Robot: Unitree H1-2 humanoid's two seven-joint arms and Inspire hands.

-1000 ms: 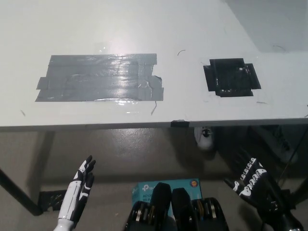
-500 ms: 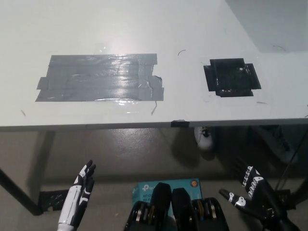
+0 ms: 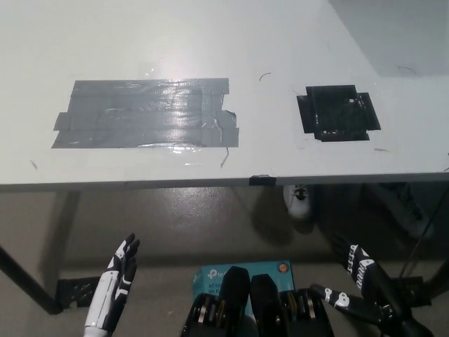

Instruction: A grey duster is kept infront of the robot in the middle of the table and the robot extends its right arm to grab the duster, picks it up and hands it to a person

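No duster shows anywhere in the head view. The white table [image 3: 210, 35] bears only a grey tape patch [image 3: 144, 112] at its middle left and a black tape patch [image 3: 338, 112] at the right. My black right hand [image 3: 361, 288] hangs below the table's front edge at the lower right, open, fingers spread and holding nothing. My white left hand [image 3: 116, 277] rests at the lower left, also below the table edge, open with its fingers straight.
The table's front edge [image 3: 210, 181] runs across the middle of the picture. Below it on the floor lie a teal box [image 3: 210, 275] and a small white object [image 3: 299, 200]. A dark table leg [image 3: 28, 284] slants at the far left.
My right hand has sunk lower and shifted slightly to the left. The left hand dropped slightly. Nothing on the table moved.
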